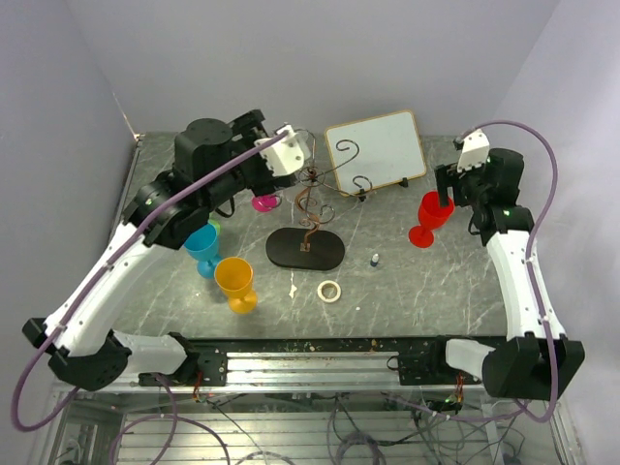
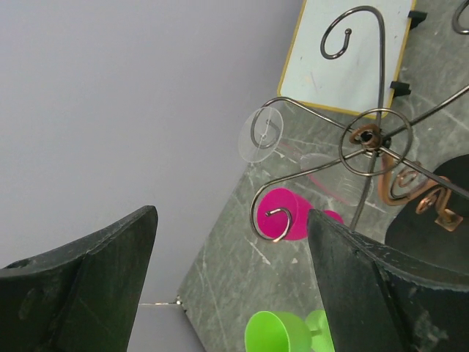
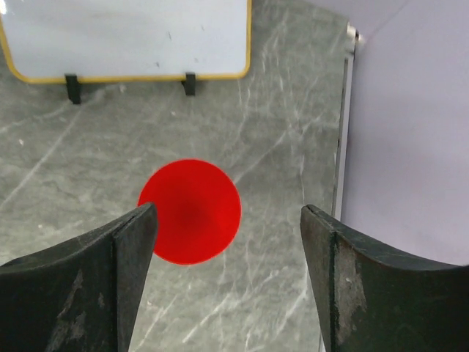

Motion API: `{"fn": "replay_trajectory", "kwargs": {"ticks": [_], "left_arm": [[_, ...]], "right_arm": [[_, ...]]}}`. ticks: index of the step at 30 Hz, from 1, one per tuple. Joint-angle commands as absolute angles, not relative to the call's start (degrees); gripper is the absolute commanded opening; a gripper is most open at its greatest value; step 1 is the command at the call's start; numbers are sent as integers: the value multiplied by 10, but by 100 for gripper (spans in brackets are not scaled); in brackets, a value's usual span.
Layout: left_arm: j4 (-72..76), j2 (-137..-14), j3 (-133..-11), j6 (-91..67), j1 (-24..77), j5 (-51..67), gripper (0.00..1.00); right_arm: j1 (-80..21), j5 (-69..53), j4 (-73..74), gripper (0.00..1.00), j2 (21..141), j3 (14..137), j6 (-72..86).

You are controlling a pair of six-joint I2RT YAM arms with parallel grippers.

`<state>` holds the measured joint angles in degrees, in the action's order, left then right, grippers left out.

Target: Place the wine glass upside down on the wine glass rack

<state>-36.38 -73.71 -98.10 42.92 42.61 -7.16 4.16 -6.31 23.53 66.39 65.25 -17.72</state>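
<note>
By wine glass rack (image 2: 364,136) — wine glass (image 2: 249,144) faint | left hand (image 2: 231,216) spread

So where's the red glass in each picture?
Top external: the red glass stands right of middle, near the right arm's end.
Left wrist: not in it.
Right wrist: left of centre, the glass shows from above as a red disc.
Shared landmark: the white board, in all three.
</note>
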Motion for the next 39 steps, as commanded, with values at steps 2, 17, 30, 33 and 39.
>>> {"fn": "replay_trajectory", "kwargs": {"ticks": [2, 17, 30, 33, 39], "left_arm": [[-362, -691, -954, 376, 402, -22, 94], [-396, -656, -966, 336, 318, 65, 97], [-458, -681, -1014, 319, 312, 52, 98], [-470, -697, -1038, 275, 312, 48, 97], [-468, -710, -1062, 176, 308, 66, 92]], "right_arm": [[46, 5, 297, 73, 713, 680, -192], [67, -35, 344, 40, 855, 727, -179], [93, -86, 397, 4, 904, 801, -194], [103, -110, 419, 0, 898, 837, -196], [105, -144, 469, 0, 875, 923, -196]]}}
